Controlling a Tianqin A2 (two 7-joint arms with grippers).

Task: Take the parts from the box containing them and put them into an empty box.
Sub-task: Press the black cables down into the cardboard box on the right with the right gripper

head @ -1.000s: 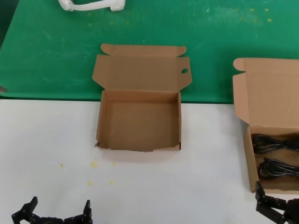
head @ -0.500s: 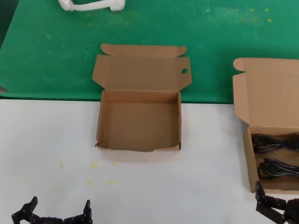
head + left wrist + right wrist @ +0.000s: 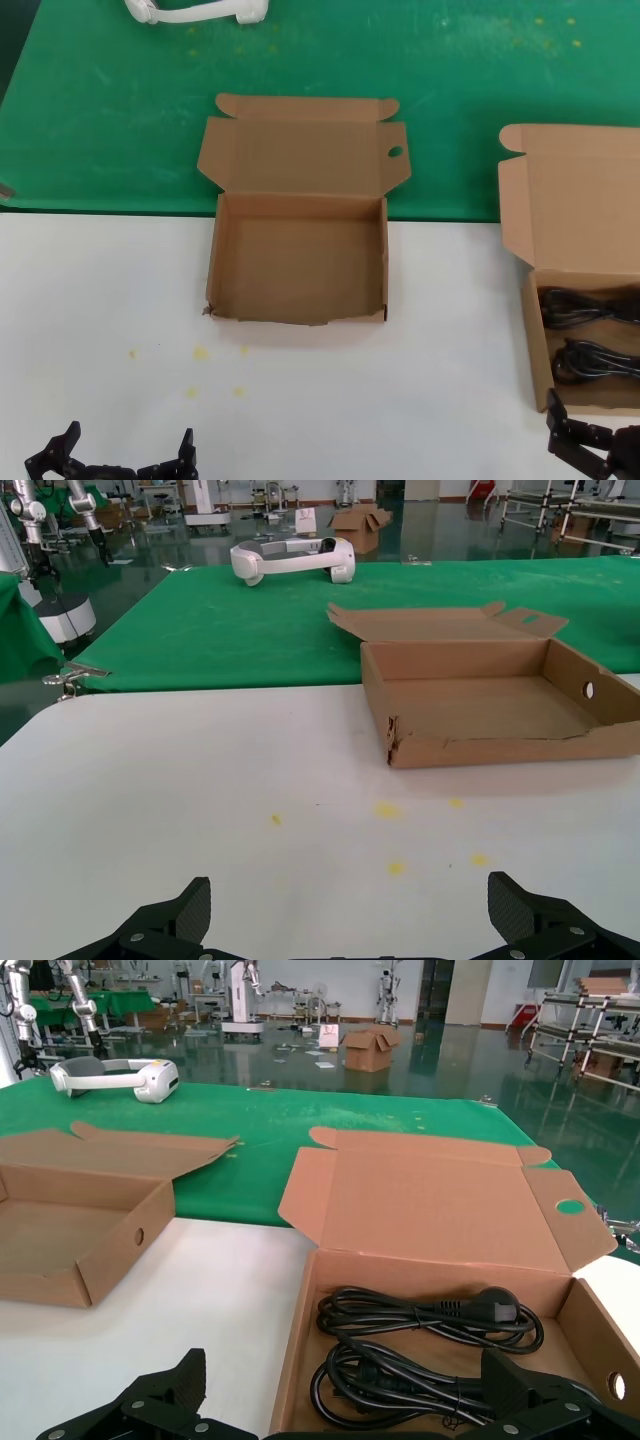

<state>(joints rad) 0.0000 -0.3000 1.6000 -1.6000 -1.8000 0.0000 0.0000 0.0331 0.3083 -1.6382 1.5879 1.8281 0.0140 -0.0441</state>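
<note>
A white plastic headset (image 3: 195, 10) lies on the green cloth (image 3: 120, 100) behind the white tabletop (image 3: 100, 290), which bears small yellow specks (image 3: 200, 352).

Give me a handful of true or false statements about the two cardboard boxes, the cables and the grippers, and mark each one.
1. The empty box sits open with nothing inside. True.
2. The black cables lie in the box on the robot's left. False: they lie in the box containing them, on the robot's right.
3. The right gripper is shut on a cable. False: it is open, near that box's front edge, holding nothing.
4. The left gripper is open above the bare white table. True.
5. A white headset lies on the green cloth. True.
</note>
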